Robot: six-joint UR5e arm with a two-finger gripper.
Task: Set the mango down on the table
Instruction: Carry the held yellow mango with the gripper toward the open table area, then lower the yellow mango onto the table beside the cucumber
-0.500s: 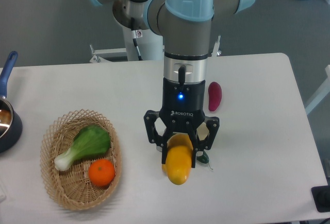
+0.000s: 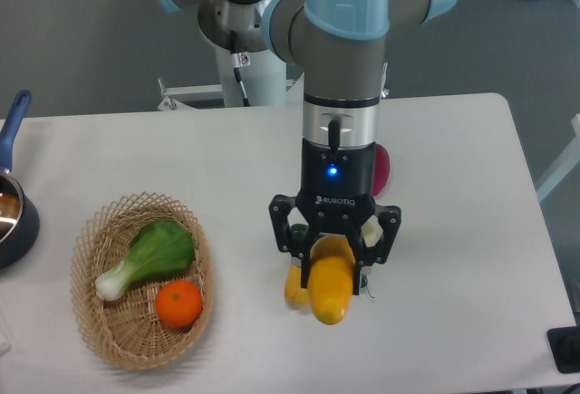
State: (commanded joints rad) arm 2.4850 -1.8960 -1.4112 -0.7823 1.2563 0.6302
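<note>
Jaws [image 2: 334, 251]: pointed down at a slant, black fingers closed against the two sides of the mango [image 2: 330, 289]; a firm clamp is read from the fruit sitting wedged between them.

Mango: smooth, yellow shading to orange, oval with a rounded lower end. Only the upper part is covered by the fingers; the longer lower part is seen projecting below and toward the camera. Its tip is seen over the white table [image 2: 453, 258], near the front edge; whether it touches the surface cannot be told from this single view.

Just to the left of the mango, partly hidden behind it, a second small yellow object [image 2: 294, 290] is seen lying on the table; its kind cannot be made out. A dark green bit [image 2: 298, 231] is glimpsed behind the left finger.

Behind the wrist, a magenta-red vegetable [image 2: 382, 167] is partly covered by the arm.

Well to the left, a woven wicker basket [image 2: 98, 323] is set on the table, holding a green leafy vegetable with a white stalk [image 2: 149, 256] and a round orange [image 2: 178, 303] just beside it.

At the far left edge, a dark pot with a blue handle [image 2: 13, 208] is cut off by the frame.
</note>
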